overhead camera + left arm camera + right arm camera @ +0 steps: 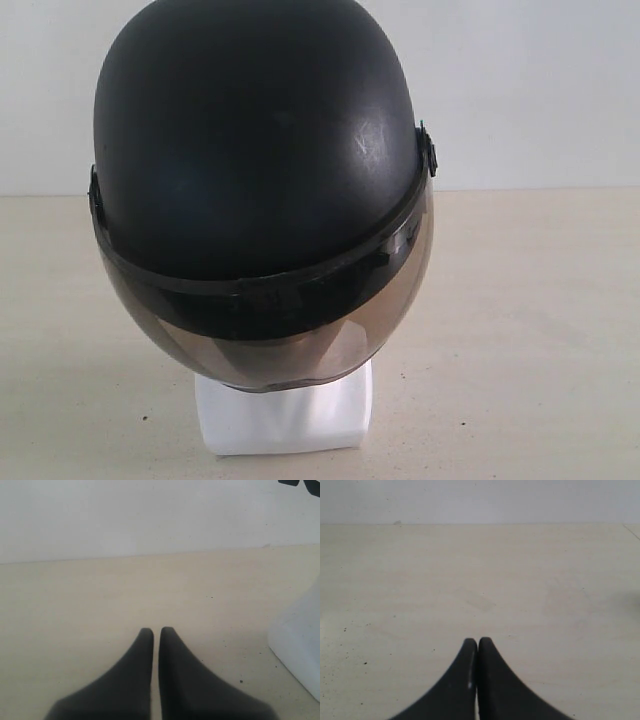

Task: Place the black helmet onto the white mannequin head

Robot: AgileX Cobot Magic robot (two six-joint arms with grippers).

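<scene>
The black helmet (255, 140) sits on the white mannequin head, whose blocky neck base (285, 415) shows below the smoky visor (290, 335); the face is hidden behind the visor. No gripper shows in the exterior view. In the left wrist view my left gripper (156, 630) is shut with nothing in it, low over the table, and the white base (300, 645) stands off to one side of it, apart; a dark scrap of the helmet (300, 484) shows in the corner. My right gripper (478, 641) is shut and empty over bare tabletop.
The pale beige tabletop (530, 320) spreads around the mannequin, with a white wall (540, 90) behind it. Only small dark specks mark the table surface (470, 580) in front of the right gripper.
</scene>
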